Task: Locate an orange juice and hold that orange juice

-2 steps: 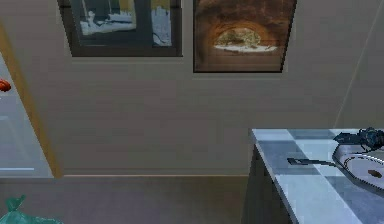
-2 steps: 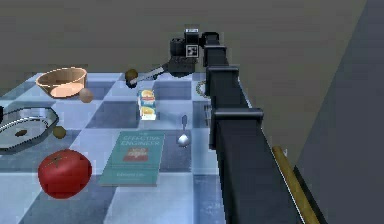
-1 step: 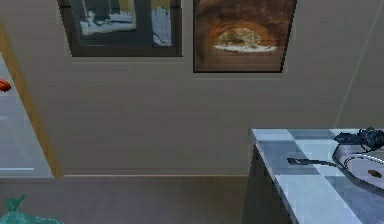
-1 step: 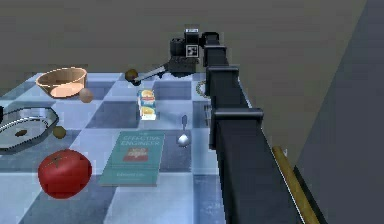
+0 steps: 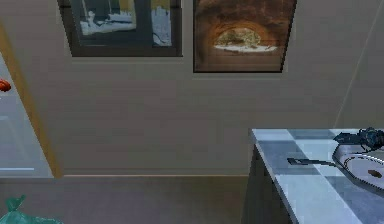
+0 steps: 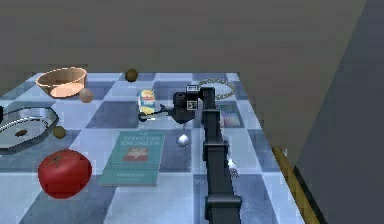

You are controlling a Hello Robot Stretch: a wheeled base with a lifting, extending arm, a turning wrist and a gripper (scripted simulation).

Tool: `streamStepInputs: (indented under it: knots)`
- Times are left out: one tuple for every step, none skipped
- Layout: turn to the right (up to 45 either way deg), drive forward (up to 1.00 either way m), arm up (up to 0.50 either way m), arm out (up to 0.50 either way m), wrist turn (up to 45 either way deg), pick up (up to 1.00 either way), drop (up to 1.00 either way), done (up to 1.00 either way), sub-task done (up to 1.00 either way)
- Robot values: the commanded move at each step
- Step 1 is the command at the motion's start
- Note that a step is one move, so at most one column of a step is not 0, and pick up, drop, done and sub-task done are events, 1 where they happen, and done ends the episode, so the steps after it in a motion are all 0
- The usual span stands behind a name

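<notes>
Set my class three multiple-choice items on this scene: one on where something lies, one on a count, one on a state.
1. The green book lies:
A on a shelf
B between the red fruit and the arm
C on the floor

2. Framed pictures on the forward view's wall:
A one
B two
C four

3. The copper bowl stands:
A mouth up
B overturned
C on its side

Key:
1 B, the fruit is left of the book and the arm right of it.
2 B, two hang side by side.
3 A, its hollow inside shows.
</notes>
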Motion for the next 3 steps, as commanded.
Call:
streamStepInputs:
  knots:
    - [0.0, 0.0, 0.0, 0.0, 0.0, 1.0, 0.0, 0.0, 0.0]
    - [0.0, 0.0, 0.1, 0.0, 0.0, 0.0, 0.0, 0.0, 0.0]
    - [0.0, 0.0, 0.0, 0.0, 0.0, 0.0, 0.0, 1.0, 0.0]
